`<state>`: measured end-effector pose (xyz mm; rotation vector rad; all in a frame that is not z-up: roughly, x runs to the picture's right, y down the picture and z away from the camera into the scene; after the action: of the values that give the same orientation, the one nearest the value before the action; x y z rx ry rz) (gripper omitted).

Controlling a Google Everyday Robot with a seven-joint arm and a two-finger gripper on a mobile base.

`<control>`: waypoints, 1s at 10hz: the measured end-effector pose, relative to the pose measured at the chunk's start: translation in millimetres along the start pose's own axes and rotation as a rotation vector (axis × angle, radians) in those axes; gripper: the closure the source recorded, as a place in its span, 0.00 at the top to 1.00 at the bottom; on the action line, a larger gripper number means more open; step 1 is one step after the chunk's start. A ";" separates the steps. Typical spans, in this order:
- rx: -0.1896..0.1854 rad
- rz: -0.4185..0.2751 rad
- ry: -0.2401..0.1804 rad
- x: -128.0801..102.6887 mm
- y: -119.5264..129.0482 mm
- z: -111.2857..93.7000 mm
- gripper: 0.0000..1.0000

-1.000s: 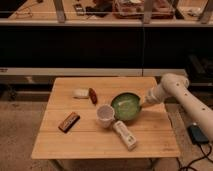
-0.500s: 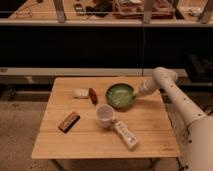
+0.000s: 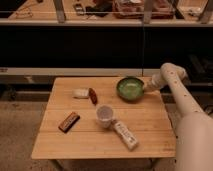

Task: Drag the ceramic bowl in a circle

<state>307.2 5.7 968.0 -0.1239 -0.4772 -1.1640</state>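
Bowl moved: over the last second the ceramic bowl (image 3: 130, 89) travelled from beside the white cup (image 3: 104, 116) up and across to the upper right part of the table (image 3: 90, 142), the arm going with it.

- Bowl now: upright, flat on the wood, close to the table's far edge and not far from its right edge. Well apart from the cup.
- Gripper (image 3: 146, 88): at the bowl's right rim, clenched. It looks pinched on the rim itself, though the contact is small in the camera view.
- Other items: a white wrapped packet (image 3: 125, 135) just below and right of the cup; a brown bar (image 3: 69, 121) lower left; a small white item (image 3: 80, 93) and a reddish-brown one (image 3: 93, 95) left of the bowl.

Risks, as I judge them:
- Overshoot at the far or right edge. The arc has little margin here, so a wide sweep could tip the bowl off.
- Rim pinch slipping. Glazed ceramic is slick, and a sideways pull could leave the bowl behind or spin it.
- Any lift at the rim would tilt the bowl, making it scrape or rock rather than slide.
- Closing the circle leftward or downward brings it toward the reddish-brown item, the cup and the packet, and a tight loop would knock them.
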 end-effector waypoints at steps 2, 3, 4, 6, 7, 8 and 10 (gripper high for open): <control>-0.046 0.024 -0.008 -7.1 38.0 -15.9 0.00; -0.062 0.039 -0.021 -16.8 58.1 -26.4 0.00; -0.074 0.046 -0.029 -23.5 69.7 -33.6 0.00; -0.138 0.035 -0.040 -47.1 99.7 -56.0 0.00; -0.160 0.018 -0.034 -58.0 104.0 -68.4 0.00; -0.172 -0.001 -0.027 -66.7 100.1 -79.1 0.00; -0.166 -0.057 -0.035 -96.8 70.8 -92.5 0.00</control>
<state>368.7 85.5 855.0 -0.2758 -0.4172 -1.2586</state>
